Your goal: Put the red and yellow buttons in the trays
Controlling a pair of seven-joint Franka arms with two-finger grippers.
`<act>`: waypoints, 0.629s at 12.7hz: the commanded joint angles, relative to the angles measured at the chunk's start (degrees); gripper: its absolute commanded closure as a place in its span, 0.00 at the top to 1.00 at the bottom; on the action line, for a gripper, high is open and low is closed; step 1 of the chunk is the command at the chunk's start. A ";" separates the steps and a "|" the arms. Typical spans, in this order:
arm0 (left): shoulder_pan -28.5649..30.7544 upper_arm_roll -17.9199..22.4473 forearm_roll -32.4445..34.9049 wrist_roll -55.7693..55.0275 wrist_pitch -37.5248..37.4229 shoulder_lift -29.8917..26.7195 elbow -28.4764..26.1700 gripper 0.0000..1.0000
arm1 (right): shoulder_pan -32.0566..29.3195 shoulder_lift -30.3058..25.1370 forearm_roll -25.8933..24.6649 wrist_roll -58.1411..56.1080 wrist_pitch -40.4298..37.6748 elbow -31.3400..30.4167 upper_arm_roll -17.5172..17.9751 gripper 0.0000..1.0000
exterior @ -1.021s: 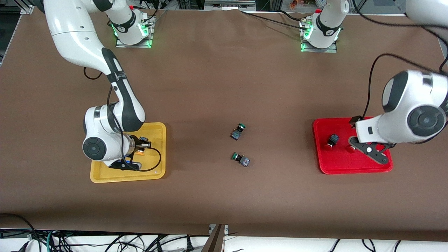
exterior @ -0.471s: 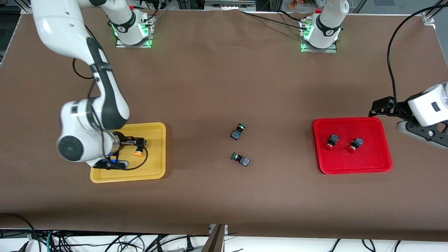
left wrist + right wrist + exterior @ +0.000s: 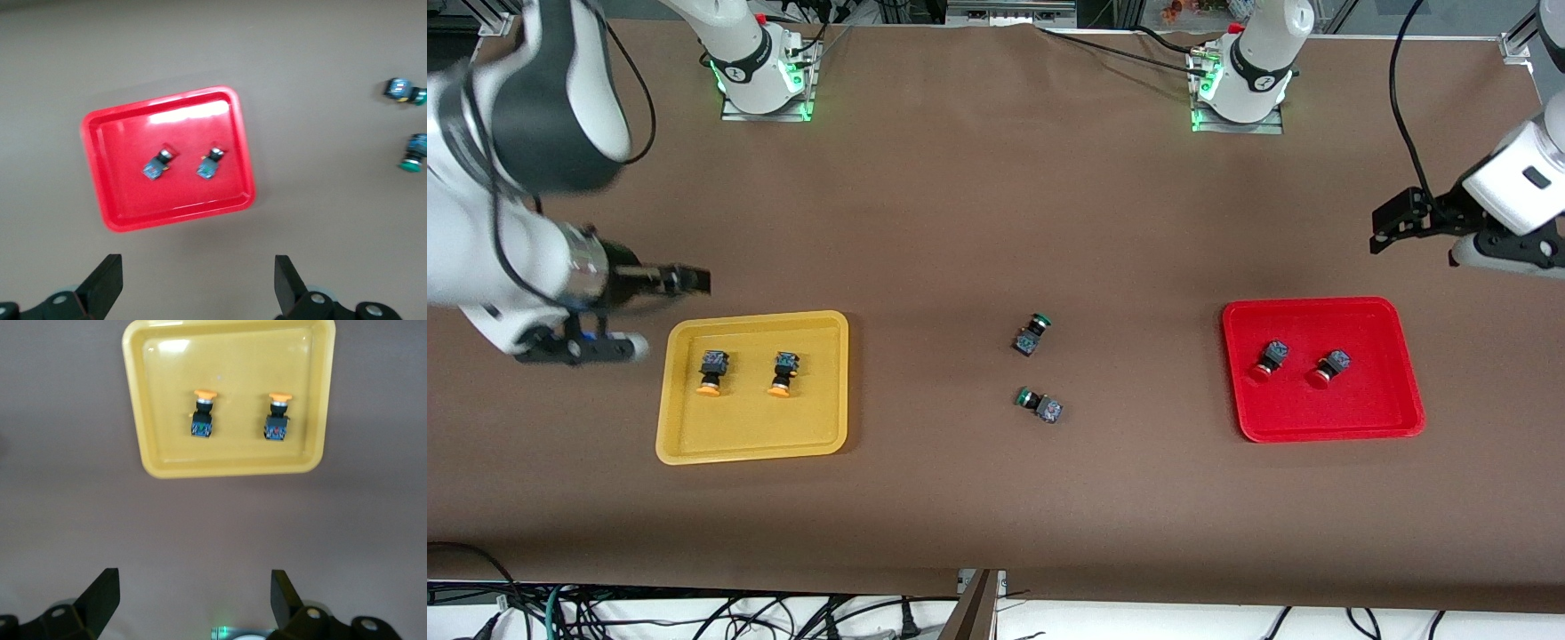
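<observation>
The yellow tray point(image 3: 818, 418) holds two orange-yellow-capped buttons point(image 3: 711, 372) point(image 3: 783, 373), side by side. The red tray point(image 3: 1387, 409) holds two red-capped buttons point(image 3: 1267, 360) point(image 3: 1327, 367). My right gripper point(image 3: 692, 281) is open and empty, up over bare table beside the yellow tray. My left gripper point(image 3: 1392, 220) is open and empty, up over bare table beside the red tray. The right wrist view shows the yellow tray point(image 3: 233, 373) with both buttons point(image 3: 202, 413) point(image 3: 277, 417). The left wrist view shows the red tray point(image 3: 120, 193) with both buttons point(image 3: 157, 165) point(image 3: 211, 163).
Two green-capped buttons point(image 3: 1032, 333) point(image 3: 1039, 404) lie on the brown table midway between the trays. They also show in the left wrist view point(image 3: 402, 90) point(image 3: 413, 150). The arm bases point(image 3: 760, 71) point(image 3: 1240, 80) stand along the table's edge farthest from the front camera.
The right gripper let go of an orange-yellow button in the yellow tray and rose away toward the right arm's end. The left gripper rose off the red tray and moved toward the bases.
</observation>
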 commanded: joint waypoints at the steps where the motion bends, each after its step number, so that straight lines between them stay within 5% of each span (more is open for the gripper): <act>1: -1.39 2.21 0.04 -1.59 2.16 -1.15 -2.81 1.00 | -2.78 -10.51 -2.66 -1.29 -1.49 -7.63 3.21 1.00; 4: -0.95 2.04 0.03 -0.72 -1.33 1.92 1.57 1.00 | -5.78 -20.27 -3.20 -1.02 -0.62 -11.60 3.48 1.00; 8: -0.86 2.13 -0.76 -0.72 -2.94 2.11 1.85 1.00 | -6.58 -22.25 -5.48 -2.69 -1.58 -15.12 4.01 1.00</act>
